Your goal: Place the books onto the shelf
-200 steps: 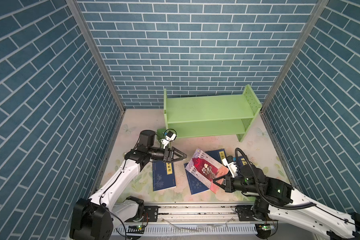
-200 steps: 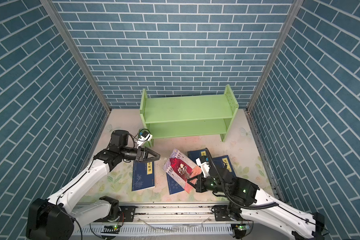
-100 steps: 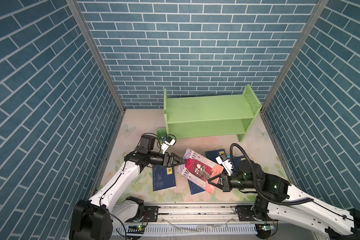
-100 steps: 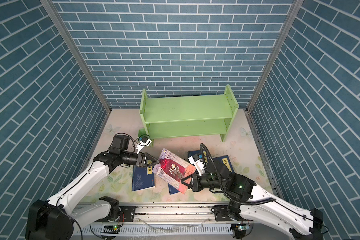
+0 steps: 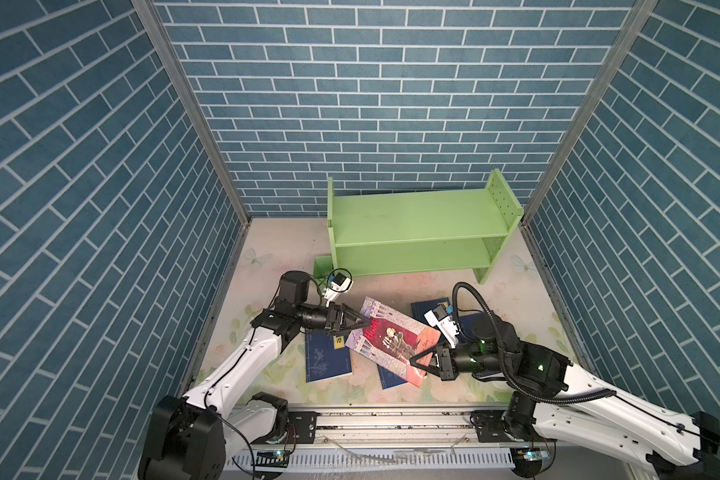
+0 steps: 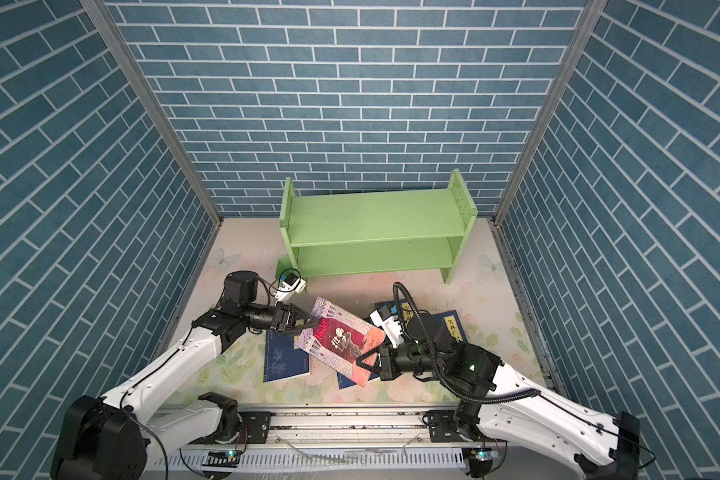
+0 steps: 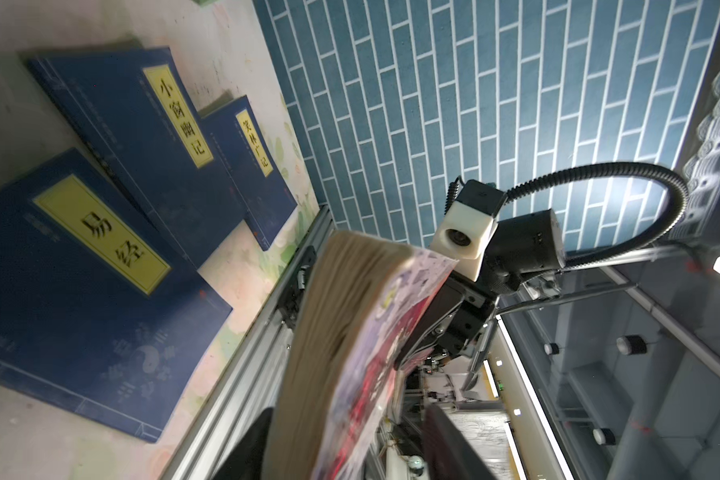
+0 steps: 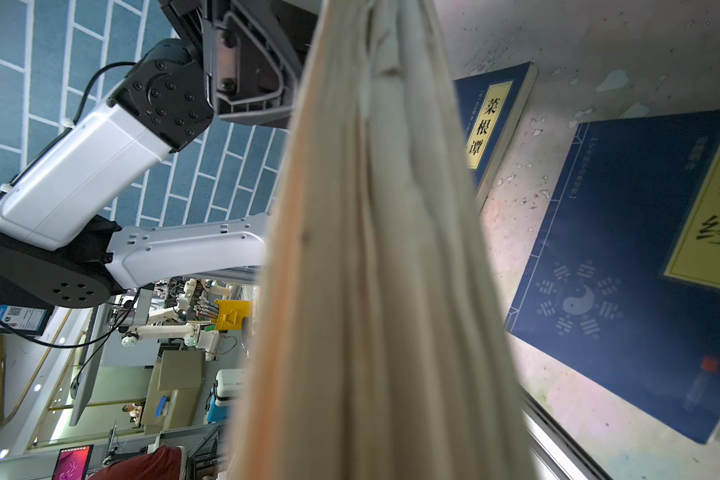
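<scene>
A booth of blue brick-pattern walls (image 5: 391, 104) encloses a pale floral tabletop (image 5: 275, 257). At the back centre of both top views stands the light green two-tier shelf (image 5: 412, 220) (image 6: 375, 216), with both boards bare. A small green cup (image 5: 323, 266) sits at its lower left foot.

Two white arms reach in from the bottom corners and meet at centre frame. Between them a red-and-grey book (image 5: 391, 336) (image 6: 341, 338) is held tilted above the tabletop. The right pincer (image 5: 412, 360) (image 6: 360, 360) is clamped together on its lower right edge. The left pincer (image 5: 364, 324) (image 6: 314, 322) straddles its upper left edge. It is closing but has not clamped yet.

Four dark blue books (image 5: 327, 361) (image 7: 88, 270) lie flat on the tabletop below and around the lifted one, well short of the shelf.

This looks like a hand-over or shared carry. The paperback seems floppy, so the left pincer should bite well in from the edge and grip firmly before the right lets go. Keeping the book level and clear of the front board should help it slide onto the shelf cleanly.
</scene>
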Available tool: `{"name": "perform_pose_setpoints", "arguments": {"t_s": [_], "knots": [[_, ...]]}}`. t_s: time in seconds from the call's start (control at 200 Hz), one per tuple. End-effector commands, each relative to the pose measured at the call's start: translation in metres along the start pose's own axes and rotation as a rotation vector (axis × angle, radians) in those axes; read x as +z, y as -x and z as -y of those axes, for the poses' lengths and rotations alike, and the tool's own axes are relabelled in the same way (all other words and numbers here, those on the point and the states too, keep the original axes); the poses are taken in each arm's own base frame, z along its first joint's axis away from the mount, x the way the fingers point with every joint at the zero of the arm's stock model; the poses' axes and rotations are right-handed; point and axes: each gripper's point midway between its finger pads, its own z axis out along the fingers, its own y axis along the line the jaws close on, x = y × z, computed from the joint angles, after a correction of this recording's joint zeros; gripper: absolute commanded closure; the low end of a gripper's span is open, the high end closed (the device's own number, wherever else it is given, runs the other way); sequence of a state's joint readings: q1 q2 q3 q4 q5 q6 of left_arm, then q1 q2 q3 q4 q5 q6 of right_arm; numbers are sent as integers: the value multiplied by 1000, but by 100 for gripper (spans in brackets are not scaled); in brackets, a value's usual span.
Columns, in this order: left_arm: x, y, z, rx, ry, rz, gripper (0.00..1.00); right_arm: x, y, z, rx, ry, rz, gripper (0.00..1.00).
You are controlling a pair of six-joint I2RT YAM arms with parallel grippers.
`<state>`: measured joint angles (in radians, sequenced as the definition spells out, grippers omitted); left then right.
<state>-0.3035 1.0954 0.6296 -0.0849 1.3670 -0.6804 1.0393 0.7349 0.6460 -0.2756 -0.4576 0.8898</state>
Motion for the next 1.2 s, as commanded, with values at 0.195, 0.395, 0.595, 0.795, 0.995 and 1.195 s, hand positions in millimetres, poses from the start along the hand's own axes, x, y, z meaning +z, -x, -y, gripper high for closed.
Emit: {"name": "perform_pose_setpoints", "arguments": {"t_s": [0.195, 0.395, 0.595, 0.795, 0.995, 1.195], "knots": [[-1, -2, 6, 20, -5, 2, 95, -3, 29, -7, -10, 63, 102, 83], [-12, 20, -20, 47, 174, 143, 100, -9, 42, 28, 94, -54, 222, 30], [-44, 60, -45, -27, 327, 349, 100, -34, 46, 75, 300, -163, 418, 20], [-48, 72, -51, -107, 316, 416, 100, -23, 60, 73, 370, -26, 513, 21], [-47, 73, -58, -167, 286, 447, 100, 6, 69, 71, 381, -11, 501, 22], [-46, 76, -57, -189, 250, 469, 100, 32, 84, 70, 389, 44, 559, 25]]}}
